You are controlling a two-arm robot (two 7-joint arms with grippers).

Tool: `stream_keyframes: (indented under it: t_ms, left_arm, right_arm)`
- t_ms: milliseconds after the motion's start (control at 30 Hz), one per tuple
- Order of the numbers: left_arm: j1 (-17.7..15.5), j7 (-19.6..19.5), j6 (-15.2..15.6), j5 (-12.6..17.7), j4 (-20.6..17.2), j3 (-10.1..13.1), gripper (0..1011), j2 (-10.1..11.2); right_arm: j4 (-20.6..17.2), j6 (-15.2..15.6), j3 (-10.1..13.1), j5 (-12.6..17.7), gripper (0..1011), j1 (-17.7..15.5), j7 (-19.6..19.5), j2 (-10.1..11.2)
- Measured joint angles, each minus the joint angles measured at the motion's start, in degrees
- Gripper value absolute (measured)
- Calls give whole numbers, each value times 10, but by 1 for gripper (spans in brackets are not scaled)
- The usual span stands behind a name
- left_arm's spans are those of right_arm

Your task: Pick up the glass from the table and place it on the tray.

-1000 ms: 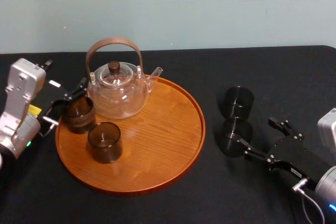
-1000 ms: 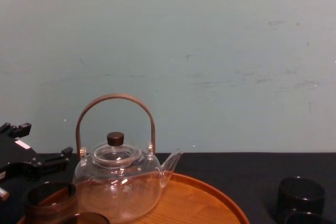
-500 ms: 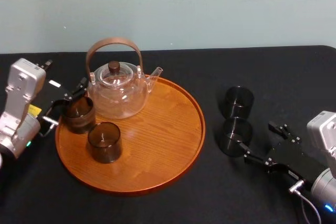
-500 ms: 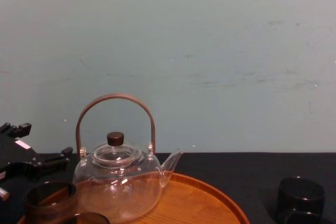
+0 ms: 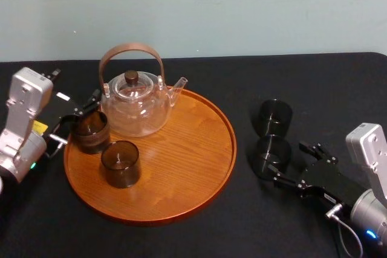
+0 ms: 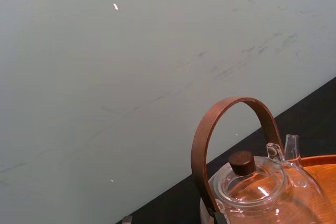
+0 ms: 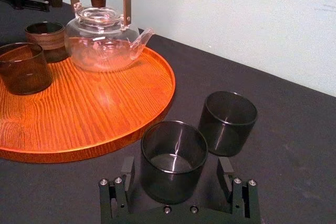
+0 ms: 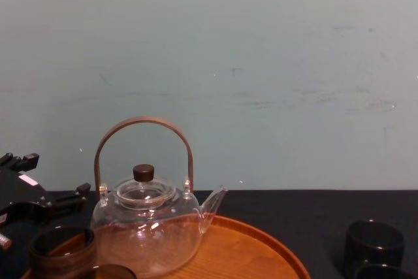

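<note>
Two dark smoky glasses stand on the black table right of the tray: a near glass point(image 5: 269, 155) point(image 7: 173, 158) and a far glass point(image 5: 275, 116) point(image 7: 227, 120) point(image 8: 373, 244). My right gripper point(image 5: 288, 162) point(image 7: 176, 174) is open, with its fingertips just short of the near glass. The round orange-brown tray point(image 5: 181, 161) point(image 7: 79, 108) point(image 8: 261, 249) carries a glass teapot point(image 5: 136, 104) point(image 7: 102, 43) and two brown glasses point(image 5: 91, 131) point(image 5: 120, 162). My left gripper point(image 5: 75, 119) point(image 8: 39, 204) is open at the tray's left edge, beside the farther brown glass.
The teapot's tall brown handle point(image 8: 144, 142) point(image 6: 233, 129) rises at the tray's back left. A pale green wall point(image 8: 261, 63) runs behind the table. Bare black tabletop point(image 5: 314, 83) lies right of and behind the dark glasses.
My right gripper has moved down a little, and its fingertips are now just short of the near dark glass. The left arm and all glasses have not moved.
</note>
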Motion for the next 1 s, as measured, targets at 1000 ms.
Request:
stream_keyframes:
  t_ms: [1000]
  left_arm:
    - [0, 0, 0, 0, 0, 0, 1001, 0]
  right_arm:
    - [88, 25, -10, -35, 1002, 77, 57, -67]
